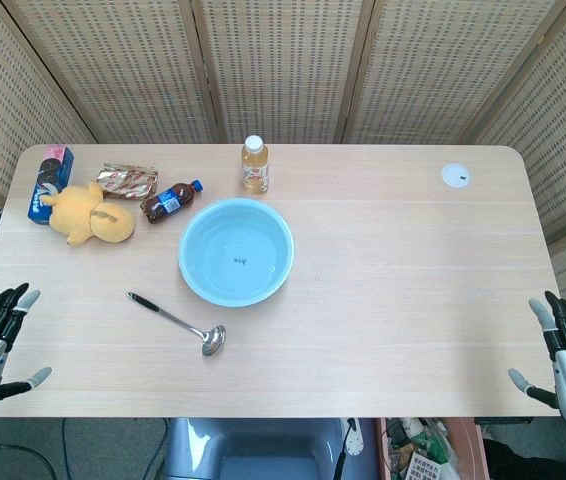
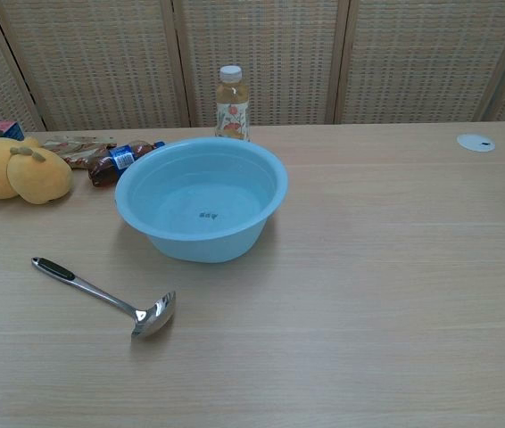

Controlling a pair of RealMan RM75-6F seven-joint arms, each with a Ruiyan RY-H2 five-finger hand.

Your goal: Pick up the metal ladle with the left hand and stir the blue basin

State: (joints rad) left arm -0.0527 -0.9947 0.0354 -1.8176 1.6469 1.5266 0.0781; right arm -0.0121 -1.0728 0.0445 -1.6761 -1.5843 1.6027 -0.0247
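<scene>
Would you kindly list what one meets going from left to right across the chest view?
Yellow plush toy → metal ladle → light blue plastic basin → small white round disc.

no wording can be read for certain. the blue basin (image 2: 201, 198) has a small dark mark on its floor, perhaps print, too small to make out. labels on the juice bottle (image 2: 231, 102) and the soda bottle (image 2: 122, 160) are blurred.

ladle (image 2: 110, 297): shiny metal, black grip | basin (image 2: 201, 198): smooth blue plastic | table (image 2: 395, 267): matt pale wood | toy (image 2: 16, 173): yellow plush
</scene>
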